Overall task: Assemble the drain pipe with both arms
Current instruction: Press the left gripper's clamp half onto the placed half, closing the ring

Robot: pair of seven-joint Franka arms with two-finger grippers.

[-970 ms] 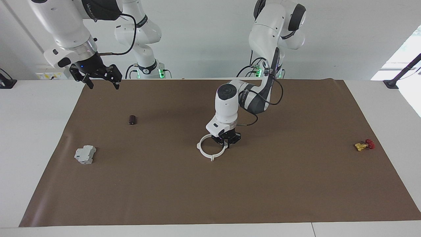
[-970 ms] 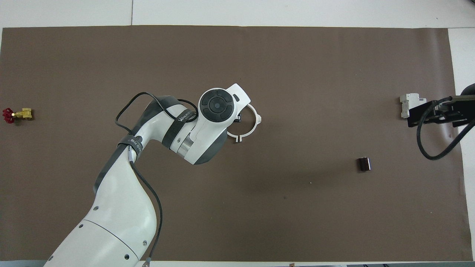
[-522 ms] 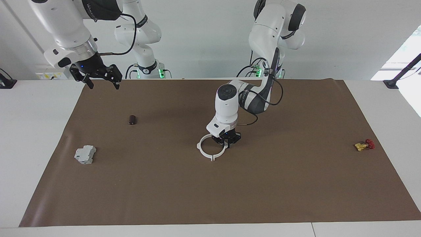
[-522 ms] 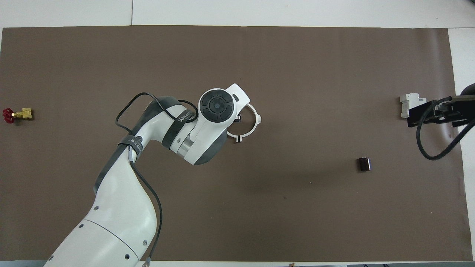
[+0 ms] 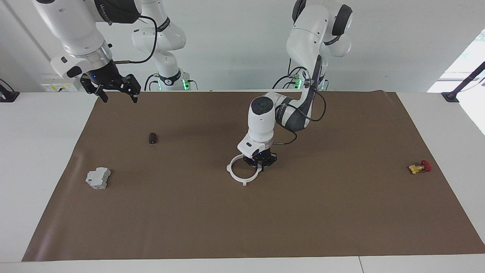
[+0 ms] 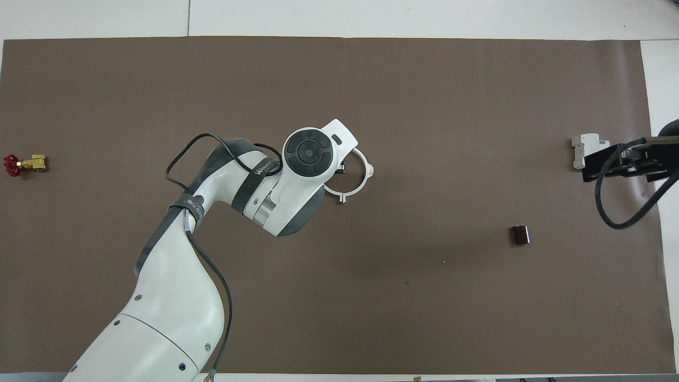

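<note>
Your left gripper point(image 5: 260, 163) sits low at the drain pipe point(image 5: 242, 173), which lies as a white ring mid-mat; whether its fingers clasp the rim, you cannot tell. Your right gripper point(image 5: 118, 94) hangs spread wide, holding nothing, over the mat edge at the right arm's end, above the grey block point(image 5: 98, 178)

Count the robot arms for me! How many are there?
2. The left arm reaches down over the white ring mid-table. The right arm waits, raised over the mat's edge at its own end.
</note>
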